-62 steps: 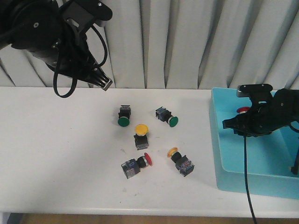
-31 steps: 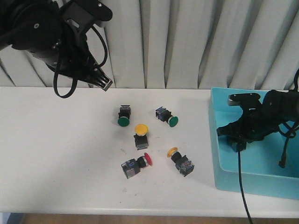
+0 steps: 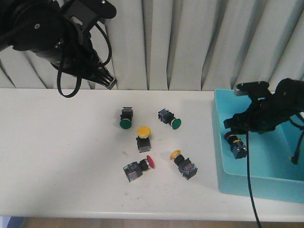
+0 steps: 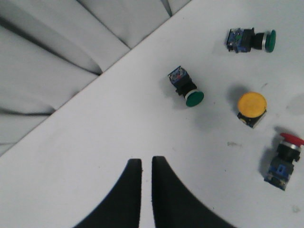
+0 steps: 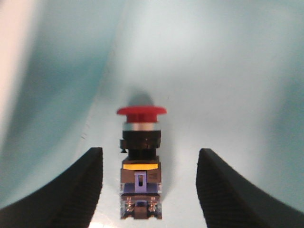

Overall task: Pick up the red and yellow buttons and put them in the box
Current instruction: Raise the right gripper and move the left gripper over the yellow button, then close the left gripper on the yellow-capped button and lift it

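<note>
A red button (image 3: pixel 235 145) lies on the floor of the turquoise box (image 3: pixel 256 183), near its left wall. My right gripper (image 3: pixel 236 127) hovers just above it, open; in the right wrist view the button (image 5: pixel 141 161) lies loose between the spread fingers of that gripper (image 5: pixel 149 152). On the table stand a yellow button (image 3: pixel 143 133), a red button (image 3: pixel 140 167) on its side and a second yellow button (image 3: pixel 183 163) on its side. My left gripper (image 3: pixel 109 83) is shut and empty, high above the table's back (image 4: pixel 147 161).
Two green-capped buttons (image 3: pixel 125 118) (image 3: pixel 169 118) lie behind the yellow one. The left wrist view shows both green ones (image 4: pixel 186 86) (image 4: pixel 251 40), the upright yellow one (image 4: pixel 251 107) and the red one (image 4: pixel 284 156). A grey curtain (image 3: pixel 190 42) hangs behind the table.
My right gripper went down into the box, opened and let go of the red button, which now lies on the box floor. The left arm barely shifted.
</note>
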Action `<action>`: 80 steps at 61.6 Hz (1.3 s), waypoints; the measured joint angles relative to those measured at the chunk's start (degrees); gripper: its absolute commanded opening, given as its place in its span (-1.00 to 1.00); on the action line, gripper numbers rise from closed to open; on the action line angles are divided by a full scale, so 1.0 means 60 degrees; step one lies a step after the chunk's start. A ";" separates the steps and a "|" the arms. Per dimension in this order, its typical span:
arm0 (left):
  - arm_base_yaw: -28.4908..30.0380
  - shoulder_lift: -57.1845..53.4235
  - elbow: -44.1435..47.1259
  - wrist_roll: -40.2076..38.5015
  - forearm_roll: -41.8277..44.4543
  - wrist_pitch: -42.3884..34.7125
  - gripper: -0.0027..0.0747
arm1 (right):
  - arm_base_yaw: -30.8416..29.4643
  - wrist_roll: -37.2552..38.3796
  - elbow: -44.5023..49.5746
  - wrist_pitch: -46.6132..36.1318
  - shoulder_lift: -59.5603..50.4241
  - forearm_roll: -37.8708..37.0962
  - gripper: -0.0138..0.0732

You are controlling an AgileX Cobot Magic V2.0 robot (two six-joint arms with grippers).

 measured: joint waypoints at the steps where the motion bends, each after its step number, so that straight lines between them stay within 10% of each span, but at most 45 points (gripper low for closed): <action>1: -0.0015 0.0000 0.0000 0.0036 0.0000 -0.0068 -0.52 | 0.0000 0.0001 -0.0008 0.0018 -0.0156 0.0000 0.33; 32: -0.0161 0.0381 -0.0020 -0.1772 -0.0033 -0.2901 0.39 | 0.0000 -0.0057 -0.0017 0.1640 -0.6199 0.0327 0.33; 80: 0.0397 0.4114 -0.0020 -0.1824 -0.3259 -0.3960 0.40 | 0.0000 -0.0785 0.1628 0.1500 -0.7927 0.1645 0.33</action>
